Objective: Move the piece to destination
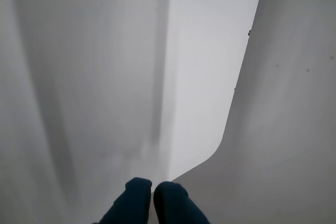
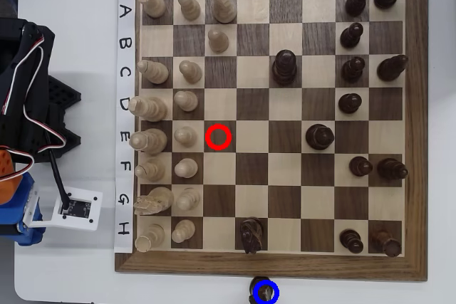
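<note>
In the overhead view the piece, a small dark brown pawn with a rounded top, stands on the white table just below the chessboard, inside the blue destination ring. The arm is folded at the left of the board, far from the piece. In the wrist view my gripper shows two dark blue fingertips pressed close together with nothing between them, over plain white surface. Neither the piece nor the ring appears in the wrist view.
A red ring marks an empty square in row E. A dark knight-like piece stands just above the blue ring. Pale pieces fill the board's left columns, dark pieces the right. A white camera module sits left of the board.
</note>
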Available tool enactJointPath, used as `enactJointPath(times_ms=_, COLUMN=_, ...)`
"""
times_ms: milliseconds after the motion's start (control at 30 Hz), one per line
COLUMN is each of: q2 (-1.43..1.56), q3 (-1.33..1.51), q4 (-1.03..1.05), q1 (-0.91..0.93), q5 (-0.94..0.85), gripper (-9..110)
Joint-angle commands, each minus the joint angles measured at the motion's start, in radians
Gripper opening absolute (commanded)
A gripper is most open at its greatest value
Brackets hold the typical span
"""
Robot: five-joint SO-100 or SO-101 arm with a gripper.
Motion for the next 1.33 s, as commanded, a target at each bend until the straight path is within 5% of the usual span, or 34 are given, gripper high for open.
enactJointPath(times_ms=0, q2=0.057, q3=-0.037, q4=0.006, q1=0.032, q5=0.048, gripper=0)
enactJointPath(times_ms=1300, q2=0.057, q3=-0.037, q4=0.006, q1=0.043, q5=0.066, gripper=0)
